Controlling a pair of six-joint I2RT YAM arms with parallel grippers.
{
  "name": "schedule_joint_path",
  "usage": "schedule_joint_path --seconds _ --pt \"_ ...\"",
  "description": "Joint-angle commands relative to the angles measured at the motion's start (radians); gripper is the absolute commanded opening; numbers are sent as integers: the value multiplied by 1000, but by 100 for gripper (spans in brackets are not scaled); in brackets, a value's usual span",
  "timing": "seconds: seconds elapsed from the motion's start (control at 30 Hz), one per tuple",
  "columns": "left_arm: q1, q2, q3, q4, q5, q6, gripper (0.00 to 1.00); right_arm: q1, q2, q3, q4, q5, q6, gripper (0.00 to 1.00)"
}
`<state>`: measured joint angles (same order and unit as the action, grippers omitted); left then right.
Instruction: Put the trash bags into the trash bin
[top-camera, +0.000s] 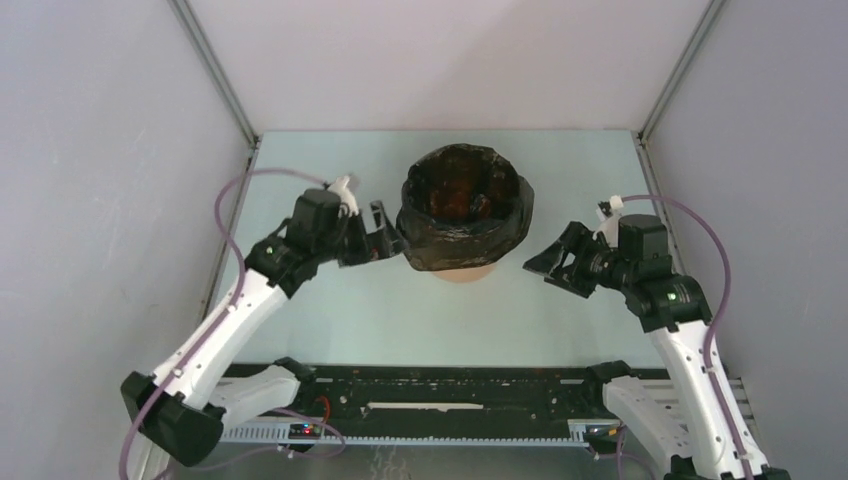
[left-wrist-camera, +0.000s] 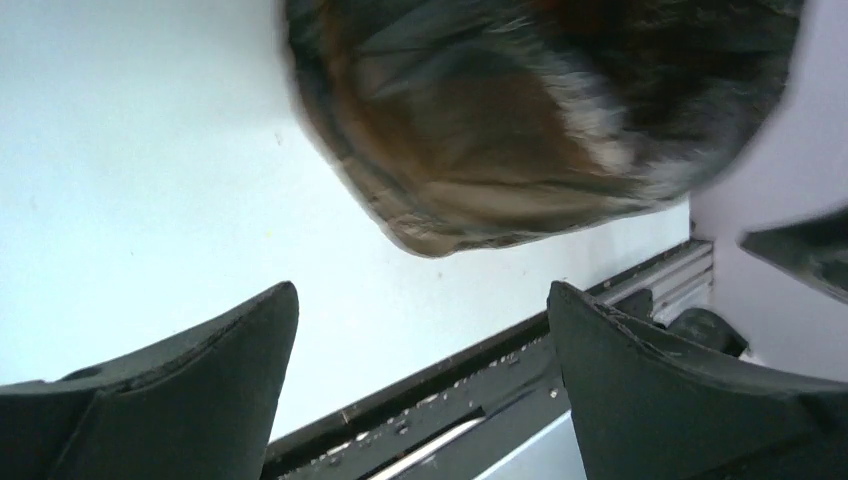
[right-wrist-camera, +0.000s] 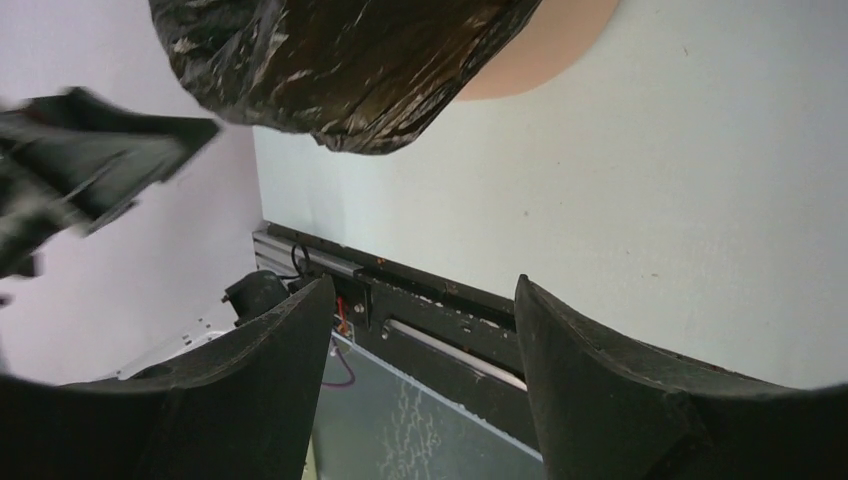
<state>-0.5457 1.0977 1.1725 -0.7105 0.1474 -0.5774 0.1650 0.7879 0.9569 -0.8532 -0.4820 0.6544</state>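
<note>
The trash bag (top-camera: 440, 240) lines the trash bin (top-camera: 463, 272), which stands upright on the far middle of the worktop (top-camera: 330, 310). In the top view its long axis runs vertical and its mouth faces straight up. The black film is folded over the rim and hangs outside as a wrinkled skirt wider than the bin, so only an orange sliver of base shows on the near side. The left end effector (top-camera: 388, 232) sits just beside the skirt's left edge. The right end effector (top-camera: 548, 262) stands a little off the right edge. Bare worktop lies on the near side and on both flanks, with the enclosure walls (top-camera: 100, 200) closing the sides and back. In the left wrist view the left end effector (left-wrist-camera: 422, 295) has its fingers spread wide with nothing between them, and the blurred bag (left-wrist-camera: 500, 120) hangs ahead, clear of the tips. In the right wrist view the right end effector (right-wrist-camera: 425, 285) is likewise wide apart and empty. The bag (right-wrist-camera: 340, 60) and the bin (right-wrist-camera: 540, 50) lie beyond it, with the black rail (right-wrist-camera: 440, 310) along the near edge.
</note>
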Motion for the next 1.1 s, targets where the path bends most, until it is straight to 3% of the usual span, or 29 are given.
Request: schedule_joint_path --seconds 0.0,0.07,0.13,0.2,0.33,0.53,0.67,0.87,1.07 --pt "130 -124 -369 381 176 -370 99 17 -85 22 -58 30 2 76" --pt "148 -128 -487 546 210 -494 95 16 -116 23 -81 30 12 77" --pt "142 -73 -528 639 224 -521 92 16 -144 33 -107 36 14 78" --pt "142 16 -550 716 237 -551 90 16 -168 52 -137 50 12 79" --pt "117 243 -565 1051 243 -701 85 15 -212 104 -190 87 9 79" --pt "62 562 -291 1105 260 -755 82 13 -252 128 -219 109 25 80" --pt "59 643 -234 1095 258 -790 82 13 -254 147 -244 119 18 80" --pt "61 455 -311 806 220 -660 95 13 -229 199 -285 133 -15 85" --pt "68 -48 -395 338 11 -547 100 13 -190 345 -363 206 -62 100"
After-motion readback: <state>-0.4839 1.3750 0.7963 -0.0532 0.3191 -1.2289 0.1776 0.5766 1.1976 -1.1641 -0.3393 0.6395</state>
